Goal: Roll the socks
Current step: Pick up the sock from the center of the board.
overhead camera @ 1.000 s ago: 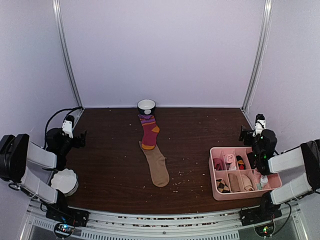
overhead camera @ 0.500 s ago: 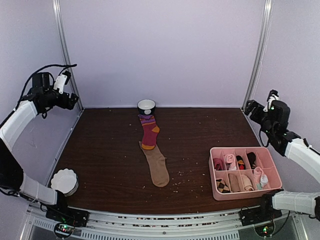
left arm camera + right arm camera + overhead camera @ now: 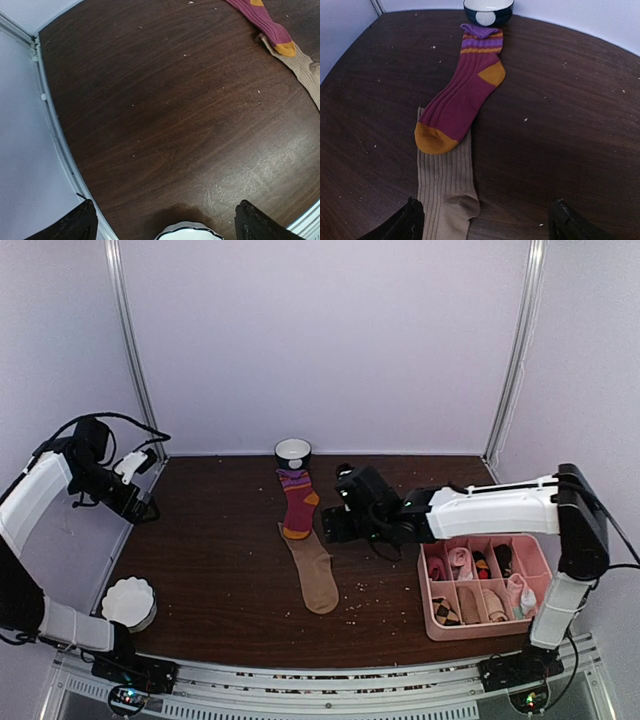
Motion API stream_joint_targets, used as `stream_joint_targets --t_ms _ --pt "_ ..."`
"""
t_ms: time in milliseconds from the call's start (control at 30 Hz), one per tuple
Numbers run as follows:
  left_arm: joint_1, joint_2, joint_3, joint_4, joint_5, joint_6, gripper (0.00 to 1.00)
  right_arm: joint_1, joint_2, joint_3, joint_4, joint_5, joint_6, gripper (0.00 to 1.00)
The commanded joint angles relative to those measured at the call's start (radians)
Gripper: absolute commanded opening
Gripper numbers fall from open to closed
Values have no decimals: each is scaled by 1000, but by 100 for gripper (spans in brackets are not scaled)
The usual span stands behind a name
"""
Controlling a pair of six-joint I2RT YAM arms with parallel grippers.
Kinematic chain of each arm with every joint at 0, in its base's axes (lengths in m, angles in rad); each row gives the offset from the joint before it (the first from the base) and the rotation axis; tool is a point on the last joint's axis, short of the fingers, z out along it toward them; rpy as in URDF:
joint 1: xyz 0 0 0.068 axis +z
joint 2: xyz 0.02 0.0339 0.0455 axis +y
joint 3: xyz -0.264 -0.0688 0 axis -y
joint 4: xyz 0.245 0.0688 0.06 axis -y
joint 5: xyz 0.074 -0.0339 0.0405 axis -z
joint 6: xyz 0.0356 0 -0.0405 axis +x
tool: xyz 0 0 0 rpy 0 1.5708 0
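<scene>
- Table [image 3: 220, 560]: dark brown wood, under both my grippers, specked with pale crumbs [image 3: 525, 120].
- My right gripper [image 3: 484, 210]: reached out over the middle of the table, fingers spread wide with nothing between them, not touching any fabric.
- My left gripper [image 3: 165, 212]: up over the table's left edge, fingers wide apart and holding nothing.
- Pink divided tray [image 3: 428, 585]: behind my right gripper, back along the arm and apart from it, with small rolled socks in its compartments.
- Tan sock [image 3: 445, 195]: flat on the table just below and ahead of my right gripper, nearer the finger on the left of the wrist view. It is well apart from my left gripper, at the far right of that view.
- Dark red sock [image 3: 462, 95]: flat, ahead of my right gripper beyond the tan sock, its orange toe overlapping the tan sock's end and its purple-striped cuff at the bowl.
- White scalloped dish [image 3: 130, 602]: below my left gripper, between its fingers in the wrist view.
- Bowl [image 3: 488, 10]: dark with a white inside, farthest ahead of my right gripper, touching the cuff.
</scene>
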Motion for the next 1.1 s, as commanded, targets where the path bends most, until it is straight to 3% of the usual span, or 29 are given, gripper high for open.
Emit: stream_joint_targets --t_ms 0,167,333,533,667,900,1067 --pt "7 62 -8 6 108 49 98 87 175 154 -173 41 108 83" --pt "7 77 -64 24 137 100 98 114 313 231 -254 -4 211 75" --pt "7 79 -89 26 144 126 98 114 360 200 -196 -69 229 67" --pt "7 75 -80 15 149 153 98 118 401 182 -178 -140 276 33" --pt "8 61 -98 6 173 171 98 129 373 182 -215 -154 270 1" --pt "6 73 -74 -29 223 192 98 198 145 102 -261 -162 112 0" --pt "-1 85 -74 -29 284 191 98 219 45 161 -396 -177 10 0"
